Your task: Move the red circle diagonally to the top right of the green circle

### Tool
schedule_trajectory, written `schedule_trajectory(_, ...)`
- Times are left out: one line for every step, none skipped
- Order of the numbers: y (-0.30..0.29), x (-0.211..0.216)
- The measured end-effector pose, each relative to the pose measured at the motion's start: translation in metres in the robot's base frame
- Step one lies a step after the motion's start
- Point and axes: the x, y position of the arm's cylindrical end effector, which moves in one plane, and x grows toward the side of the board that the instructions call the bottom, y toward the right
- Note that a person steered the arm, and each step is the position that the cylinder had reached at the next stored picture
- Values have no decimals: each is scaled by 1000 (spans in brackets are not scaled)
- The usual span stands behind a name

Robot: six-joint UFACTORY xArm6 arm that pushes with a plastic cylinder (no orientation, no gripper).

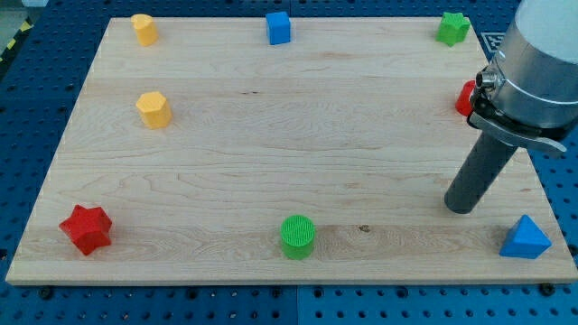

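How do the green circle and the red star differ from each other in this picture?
The green circle is round with a ribbed top, while the red star has points. The green circle sits at the middle of the board's bottom edge; the red star is in the bottom left corner. Both lie far from my tip.

My tip [460,209] rests below the half-hidden red circle [464,97], right of the green circle [297,236].
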Motion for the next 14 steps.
schedule_trajectory(0,-4)
schedule_trajectory(0,-9)
schedule_trajectory(0,-13)
schedule_trajectory(0,-18)
schedule_trajectory(0,-23)
schedule_trajectory(0,-28)
schedule_trajectory(0,-33)
schedule_trajectory(0,-35)
schedule_trajectory(0,-39)
schedule_trajectory(0,-39)
schedule_trajectory(0,-43)
schedule_trajectory(0,-46)
schedule_trajectory(0,-50)
schedule_trajectory(0,-52)
